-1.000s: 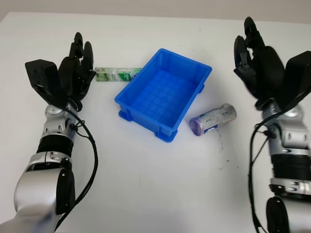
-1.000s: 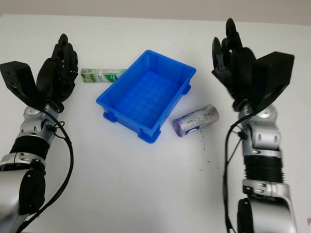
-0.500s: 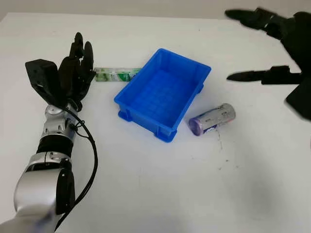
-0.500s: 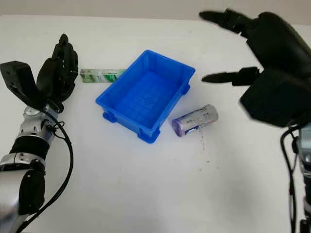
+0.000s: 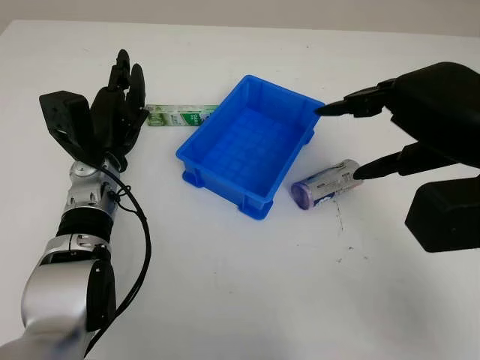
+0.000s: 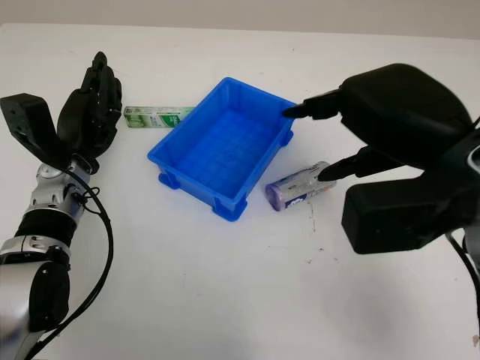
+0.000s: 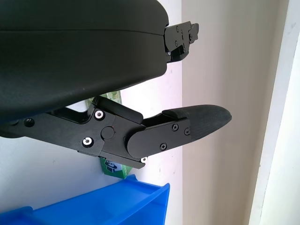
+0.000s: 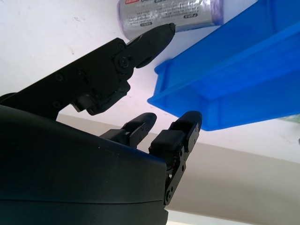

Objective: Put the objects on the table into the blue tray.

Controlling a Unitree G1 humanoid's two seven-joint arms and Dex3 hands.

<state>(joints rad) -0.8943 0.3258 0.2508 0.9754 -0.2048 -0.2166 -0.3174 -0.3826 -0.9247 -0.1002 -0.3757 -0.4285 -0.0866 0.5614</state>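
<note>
Table [image 5: 225, 300]: white and bare nearest you, with a few dark specks on it close to the can.
Right hand [image 5: 420, 127]: a second ago it stood raised at the right edge; now you've swung it in and down, and it hangs over the can's far end. It's open and has hold of nothing, one finger reaching toward the tray's corner, another pointing down at the can.
Can [image 5: 328, 184]: silver with a purple end, lying on its side just beside the tray's right wall, not touching it as far as I can tell. It hasn't shifted at all.
Blue tray [image 5: 196, 147]: sits in the middle, set at an angle, nothing inside it yet.
Left hand [image 5: 112, 112]: hasn't budged in the last second, parked upright at the left, open, holding nothing.
Green packet [image 5: 176, 115]: flat on the table between the left hand and the tray's far left corner, one end right up against the tray, unmoved.
Meaning: you've gone for the can first, and the reach is well under way but there's no grip yet. My read is you need to drop a touch lower and close around the can's body; it's round, so it may roll away if you nudge it.
</note>
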